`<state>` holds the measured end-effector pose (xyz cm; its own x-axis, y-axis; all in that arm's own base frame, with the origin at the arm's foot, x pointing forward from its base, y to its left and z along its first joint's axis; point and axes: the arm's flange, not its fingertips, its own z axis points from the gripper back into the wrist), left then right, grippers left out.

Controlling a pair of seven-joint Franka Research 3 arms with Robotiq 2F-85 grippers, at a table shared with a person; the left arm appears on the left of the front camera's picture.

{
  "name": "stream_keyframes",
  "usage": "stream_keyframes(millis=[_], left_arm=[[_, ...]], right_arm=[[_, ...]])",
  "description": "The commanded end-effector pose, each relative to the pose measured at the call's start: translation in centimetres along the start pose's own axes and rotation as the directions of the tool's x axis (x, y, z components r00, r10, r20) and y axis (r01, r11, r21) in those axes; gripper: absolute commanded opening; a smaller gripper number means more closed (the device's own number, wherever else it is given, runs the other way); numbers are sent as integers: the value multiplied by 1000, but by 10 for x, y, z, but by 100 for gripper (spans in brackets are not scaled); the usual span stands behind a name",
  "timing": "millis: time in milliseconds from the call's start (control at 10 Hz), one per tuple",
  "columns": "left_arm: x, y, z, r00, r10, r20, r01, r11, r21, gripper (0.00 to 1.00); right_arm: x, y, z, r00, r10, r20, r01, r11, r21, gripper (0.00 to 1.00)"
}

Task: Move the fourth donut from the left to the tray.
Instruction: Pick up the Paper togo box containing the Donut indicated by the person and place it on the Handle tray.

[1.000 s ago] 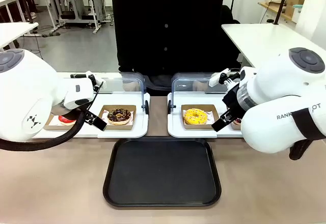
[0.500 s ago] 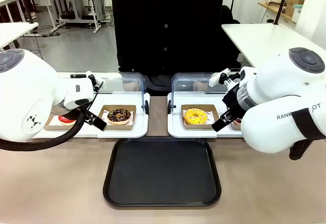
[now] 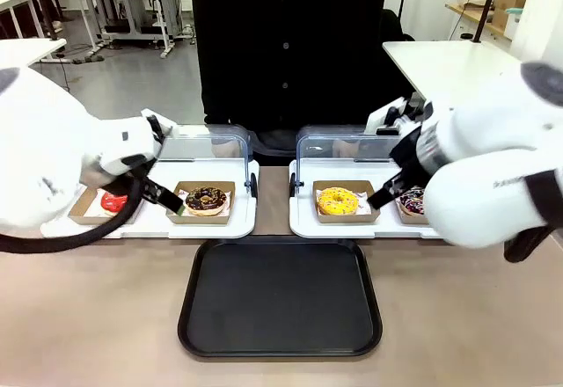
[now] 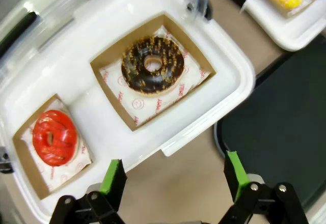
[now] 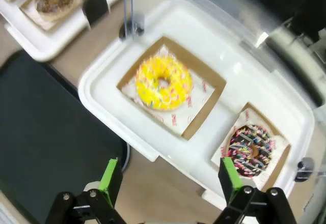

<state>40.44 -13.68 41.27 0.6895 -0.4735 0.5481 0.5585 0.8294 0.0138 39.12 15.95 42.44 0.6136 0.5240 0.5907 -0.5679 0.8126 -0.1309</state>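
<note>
The fourth donut (image 3: 412,200), dark glazed with pink and white drizzle, lies in a small brown box at the right end of the right white display tray (image 3: 303,222). My right gripper (image 5: 169,179) hovers open above that tray's near edge, with the donut (image 5: 251,150) ahead and to the right of its right fingertip. The black tray (image 3: 280,297) lies bare on the table in front of both display trays, and shows at the left in the right wrist view (image 5: 46,132). My left gripper (image 4: 173,175) hangs open and holds nothing above the near edge of the left display tray (image 4: 224,107).
A yellow donut (image 3: 338,200) sits left of the fourth one. The left display tray holds a chocolate crumb donut (image 3: 207,199) and a red donut (image 3: 114,201). Clear lids (image 3: 339,145) stand raised behind both trays. A person in black (image 3: 286,44) stands at the far side.
Both arms have lifted and shifted, blurred by motion. The right arm now covers less of the fourth donut in the front view. Both grippers stay open.
</note>
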Motion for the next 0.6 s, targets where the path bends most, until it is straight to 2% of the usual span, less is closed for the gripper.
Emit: stream_keyframes(millis=[0,100,200,300,500], left_arm=[[8,67,65,998,42,48,-35,991,-130,100],[2,103,103,996,50,80,-35,984,-176,100],[-6,135,125,994,10,111,17,969,-247,100],[-23,163,144,988,-40,147,90,931,-354,100],[-59,211,169,965,-36,261,153,883,-443,100]], right_arm=[[7,-48,71,995,-30,92,18,993,121,100],[1,-74,104,991,-38,128,12,981,194,100],[-6,-103,125,986,-43,162,4,973,233,100],[-17,-128,138,977,-80,199,21,960,280,100],[-48,-183,157,952,-86,292,-36,922,386,100]])
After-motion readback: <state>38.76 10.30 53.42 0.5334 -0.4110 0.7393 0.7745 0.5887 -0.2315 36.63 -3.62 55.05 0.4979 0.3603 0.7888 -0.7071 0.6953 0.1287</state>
